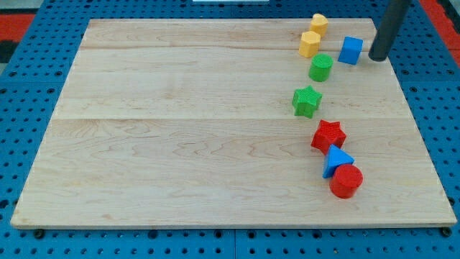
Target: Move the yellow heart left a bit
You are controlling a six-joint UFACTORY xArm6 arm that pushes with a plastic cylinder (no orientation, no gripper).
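Observation:
Two yellow blocks sit near the view's top right. The upper one (319, 24) looks like the yellow heart. The lower one (310, 44) looks many-sided and touches it from below left. My tip (376, 57) rests on the board at the view's right. It is just right of a blue cube (351, 50) and well right of both yellow blocks, touching neither. The rod slants up out of the view's top.
A green round block (320, 67) sits just below the yellow blocks, and a green star (307, 101) below that. Lower right lie a red star (328, 135), a blue triangle (336, 160) and a red cylinder (346, 180), close together. The wooden board (180, 129) lies on blue pegboard.

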